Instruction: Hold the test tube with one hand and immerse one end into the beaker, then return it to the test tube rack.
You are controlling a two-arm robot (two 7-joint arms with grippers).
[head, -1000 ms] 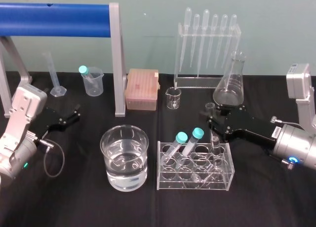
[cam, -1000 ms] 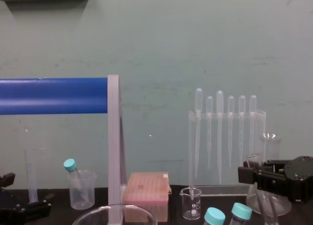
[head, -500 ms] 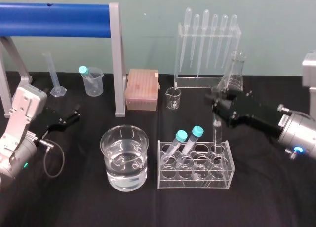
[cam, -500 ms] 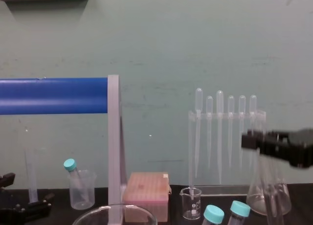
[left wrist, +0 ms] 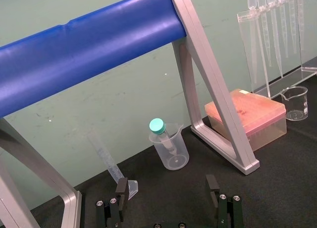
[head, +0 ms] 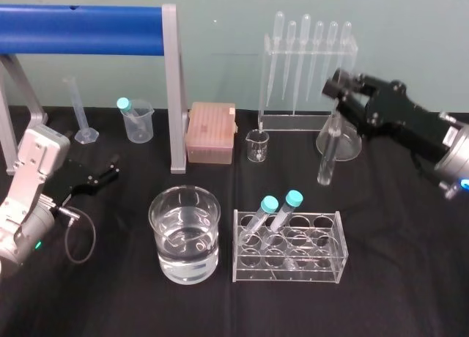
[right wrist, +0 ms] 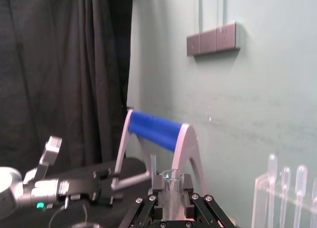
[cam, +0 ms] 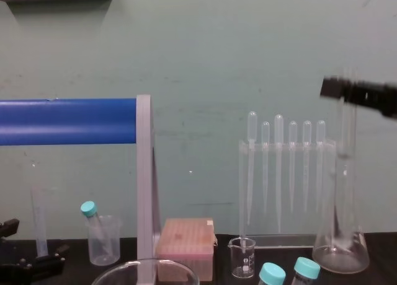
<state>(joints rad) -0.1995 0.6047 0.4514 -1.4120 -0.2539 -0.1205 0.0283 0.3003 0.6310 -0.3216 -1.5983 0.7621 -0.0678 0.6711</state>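
Right gripper [head: 341, 88], clamped on the test tube's [head: 327, 157] top, holds it above the bench's back right; left gripper [head: 102, 174] rests open near the left edge.

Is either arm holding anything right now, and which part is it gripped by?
The right tool holds the test tube near its open top; the left tool rests empty.

From the head we look down over the black table [head: 410, 293]; our chest camera sits low, facing the green wall [cam: 198, 49]. Both share the blue bar [head: 80, 20] and pipette stand [head: 306, 119]. Our left wrist camera sees that bar close, the right from afar past the test tube [right wrist: 172, 188].
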